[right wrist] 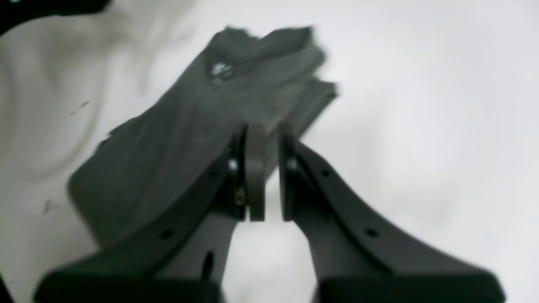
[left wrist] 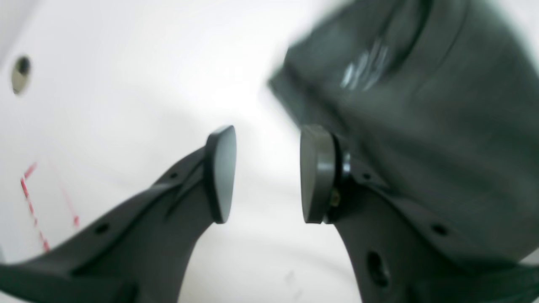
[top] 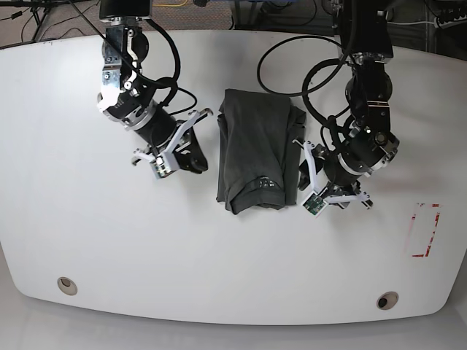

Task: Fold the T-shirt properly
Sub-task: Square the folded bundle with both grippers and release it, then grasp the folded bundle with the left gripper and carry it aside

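The dark grey T-shirt [top: 259,149] lies folded into a long narrow rectangle in the middle of the white table [top: 233,255], collar and label toward the front. My left gripper [left wrist: 268,168] is open with nothing between its pads, and the T-shirt [left wrist: 442,126] lies just to its right. In the base view the left gripper [top: 328,186] hovers beside the shirt's right edge. My right gripper [right wrist: 270,164] is shut with nothing in it, above the table at the edge of the T-shirt [right wrist: 189,126]. Its place in the base view is left of the shirt, right gripper [top: 195,159].
Red tape marks [top: 425,230] sit on the table at the right and show as red tape [left wrist: 31,202] in the left wrist view. Two round holes [top: 66,285] [top: 387,300] lie near the front edge. Black cables [top: 292,58] loop at the back.
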Controlling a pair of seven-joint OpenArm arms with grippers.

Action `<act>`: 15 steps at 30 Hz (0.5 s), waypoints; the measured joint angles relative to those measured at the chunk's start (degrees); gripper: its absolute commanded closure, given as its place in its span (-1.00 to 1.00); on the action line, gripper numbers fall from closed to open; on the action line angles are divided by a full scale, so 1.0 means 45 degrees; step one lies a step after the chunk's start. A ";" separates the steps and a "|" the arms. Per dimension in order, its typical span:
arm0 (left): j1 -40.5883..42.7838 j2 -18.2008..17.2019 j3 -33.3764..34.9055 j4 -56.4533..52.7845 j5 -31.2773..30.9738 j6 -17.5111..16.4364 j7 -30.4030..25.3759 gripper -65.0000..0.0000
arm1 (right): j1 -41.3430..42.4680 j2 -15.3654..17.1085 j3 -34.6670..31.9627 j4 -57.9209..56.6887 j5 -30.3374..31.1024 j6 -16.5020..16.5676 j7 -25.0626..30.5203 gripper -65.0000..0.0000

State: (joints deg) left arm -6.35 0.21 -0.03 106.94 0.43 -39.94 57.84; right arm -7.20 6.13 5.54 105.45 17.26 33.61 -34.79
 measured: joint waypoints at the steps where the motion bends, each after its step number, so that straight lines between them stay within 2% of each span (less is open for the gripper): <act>1: 0.0015 0.0199 0.0039 0.0107 0.0000 0.0000 -0.0019 0.30 | 0.0000 -0.0024 0.0267 0.0185 -0.0010 0.0005 -0.0107 0.85; 3: 0.0049 0.0563 0.0199 0.0151 -0.0015 0.0053 -0.0262 0.21 | 0.0005 -0.0015 0.0685 0.0466 -0.0029 0.0005 -0.0272 0.85; 4: 0.0107 0.0729 0.0379 0.0155 -0.0005 0.0359 -0.0500 0.17 | 0.0005 0.0024 0.0894 0.0593 -0.0029 0.0005 -0.0340 0.85; 8: 0.0452 0.0962 0.1209 0.0155 -0.0010 0.1987 -0.1593 0.03 | -0.0005 0.0010 0.1739 0.0923 -0.0015 0.0136 -0.0636 0.85; 15: 0.1486 0.0840 0.3453 0.0058 -0.0019 0.4464 -0.4027 0.01 | 0.0000 0.0015 0.2997 0.1132 -0.0029 0.0097 -0.0869 0.85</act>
State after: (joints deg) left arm 0.34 3.99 15.51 107.20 0.34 -19.86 39.72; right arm -7.20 6.20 19.03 110.54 17.12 34.04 -38.70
